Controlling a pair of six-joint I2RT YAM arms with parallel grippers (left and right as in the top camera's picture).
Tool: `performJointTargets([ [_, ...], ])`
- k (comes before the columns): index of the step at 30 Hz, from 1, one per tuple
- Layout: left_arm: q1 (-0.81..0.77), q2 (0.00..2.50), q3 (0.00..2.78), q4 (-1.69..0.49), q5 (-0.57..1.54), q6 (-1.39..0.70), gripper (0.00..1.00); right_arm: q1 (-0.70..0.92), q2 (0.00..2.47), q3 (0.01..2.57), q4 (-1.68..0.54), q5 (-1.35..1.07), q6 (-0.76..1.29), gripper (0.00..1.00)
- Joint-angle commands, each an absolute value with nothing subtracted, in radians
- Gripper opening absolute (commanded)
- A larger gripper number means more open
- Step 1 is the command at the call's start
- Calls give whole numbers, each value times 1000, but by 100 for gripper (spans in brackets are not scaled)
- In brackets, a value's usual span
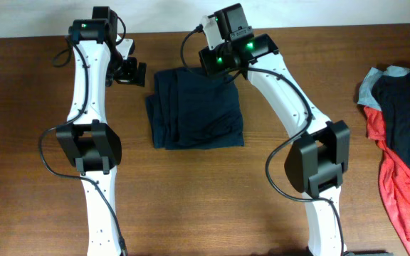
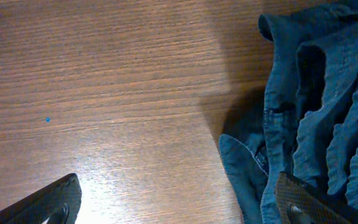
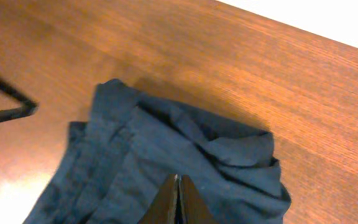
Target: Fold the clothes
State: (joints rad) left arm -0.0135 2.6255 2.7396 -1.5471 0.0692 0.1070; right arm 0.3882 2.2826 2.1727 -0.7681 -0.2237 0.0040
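Nearest the lens, right gripper: fingers pressed flat together, no gap, tip down over the shorts. Cannot tell whether a pinch of cloth is caught between them. Shorts lie on the table toward its far side, between the two arms, as a rough dark rectangle with layers overlapping. The far right corner is rumpled into a raised ridge. Left gripper is spread as wide as it goes and holds nothing. One finger is over bare wood, the other over the ragged left edge of the shorts, where several wavy layers show. Heap of red, navy and pale garments is well apart at the right edge, not involved. Judged risks: if the right fingertips do have one layer and lift, that layer alone may peel up and undo the stack. If they hold nothing, a drag across the cloth would push more wrinkles toward the ridge. Left jaws closing here might take only the top edge, or an uneven bite of layers, so the next fold skews. Loose edges look prone to sliding.
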Motion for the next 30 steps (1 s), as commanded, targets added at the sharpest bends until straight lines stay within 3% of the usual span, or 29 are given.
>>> performJointTargets([
  [1,-10,2621,2742,-1545,56,94,99,396,2355,2156,-752,-194,20,4],
  [17,-10,2621,2742,-1545,56,94,99,387,2462,2142,-920,-88,19,4],
  [30,-10,2621,2742,-1545,56,94,99,376,2461,1979,-962,-66,30,4],
])
